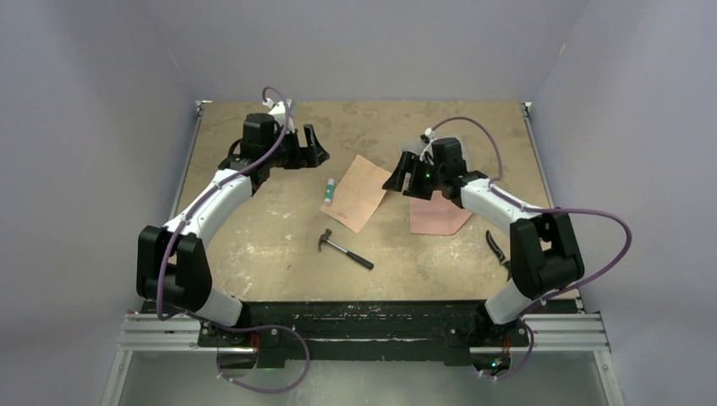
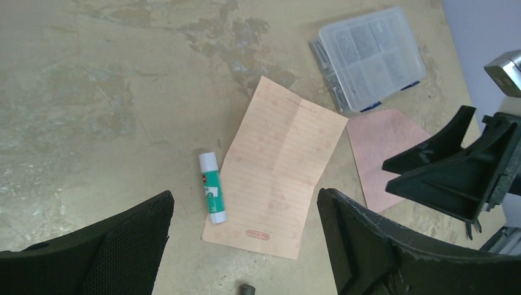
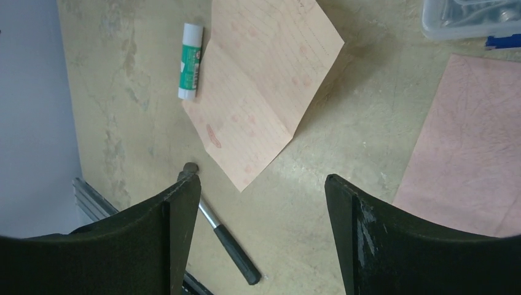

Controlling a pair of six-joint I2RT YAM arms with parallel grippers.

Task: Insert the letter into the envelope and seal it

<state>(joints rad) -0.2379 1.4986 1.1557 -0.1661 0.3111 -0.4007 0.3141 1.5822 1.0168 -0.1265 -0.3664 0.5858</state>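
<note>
The tan, scuffed surface (image 1: 270, 245) carries everything, with both arms reaching over it from the near edge. The left pincer (image 1: 311, 145) hangs toward the far-left corner, its jaws spread wide with nothing between them. The right pincer (image 1: 406, 175) hangs right of centre, also spread wide and empty. A clear plastic compartment box (image 2: 368, 55) sits toward the far edge, mostly hidden behind the right pincer in the top view. The envelope (image 1: 440, 218) lies flat toward the right edge, tapering to a point on that side. Its far part is under the right pincer, and in the right wrist view it lies just off to one side of the open jaws, not between them. The letter (image 1: 357, 193), lined and creased across its middle, lies askew about mid-surface between the two pincers. It is close beside the right pincer and not far from the left one, touched by neither. A hammer (image 1: 345, 249) lies between the letter and the near edge, its head toward the letter's near corner. A green-and-white glue stick (image 1: 328, 191) lies just beside the letter's left edge. A small dark-handled tool (image 1: 499, 252) lies near the right edge.
</note>
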